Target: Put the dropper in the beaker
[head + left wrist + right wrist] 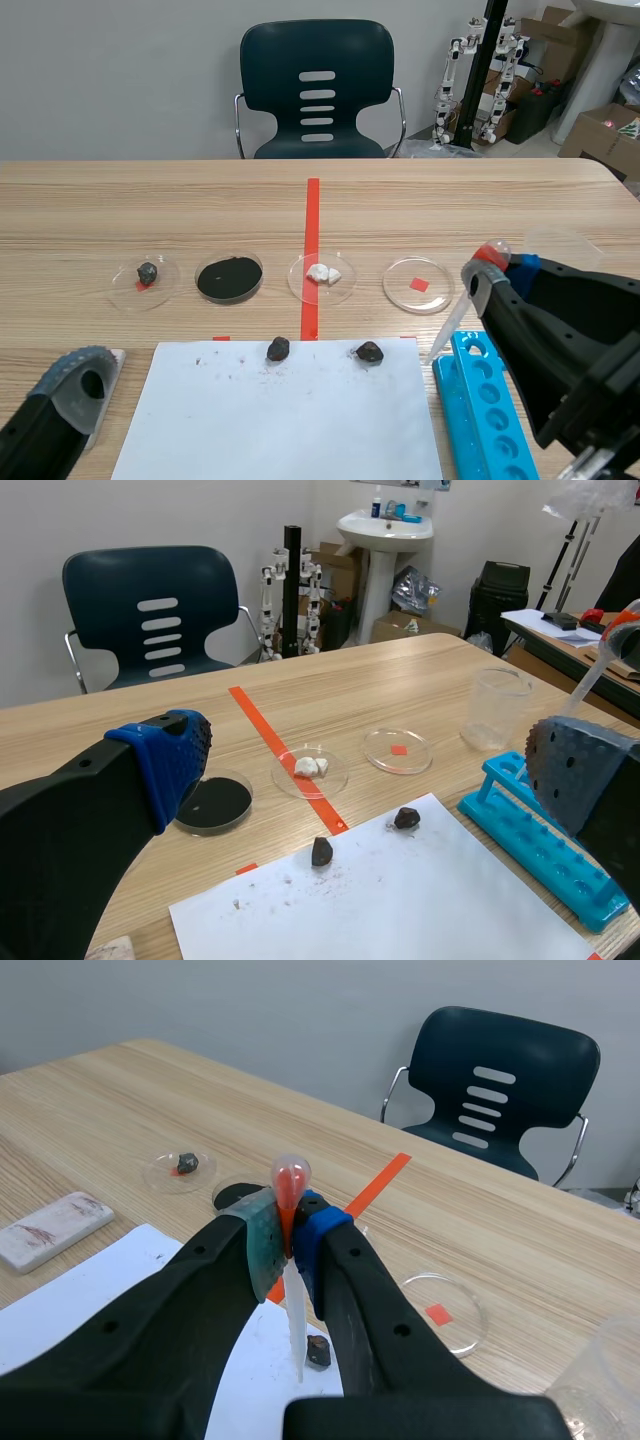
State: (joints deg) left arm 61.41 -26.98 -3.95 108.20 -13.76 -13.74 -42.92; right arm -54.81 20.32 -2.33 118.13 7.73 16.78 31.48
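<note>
The dropper [293,1300], a clear tube with a red bulb, hangs tip-down between the pads of my right gripper [290,1235], which is shut on it just under the bulb. In the scene view the dropper [450,325] slants down from the right gripper [488,272] above the blue rack, at the table's right. The clear plastic beaker [497,708] stands upright on the table beyond the rack; its rim shows beside the right gripper [600,1385]. My left gripper [370,765] is open and holds nothing, raised at the near left [75,385].
A blue test-tube rack [485,410] lies at the near right. A white paper sheet [280,420] carries two dark stones [278,348]. Several petri dishes [418,285] line the table's middle. A flat white block [55,1228] lies at the near left. A chair [317,90] stands behind the table.
</note>
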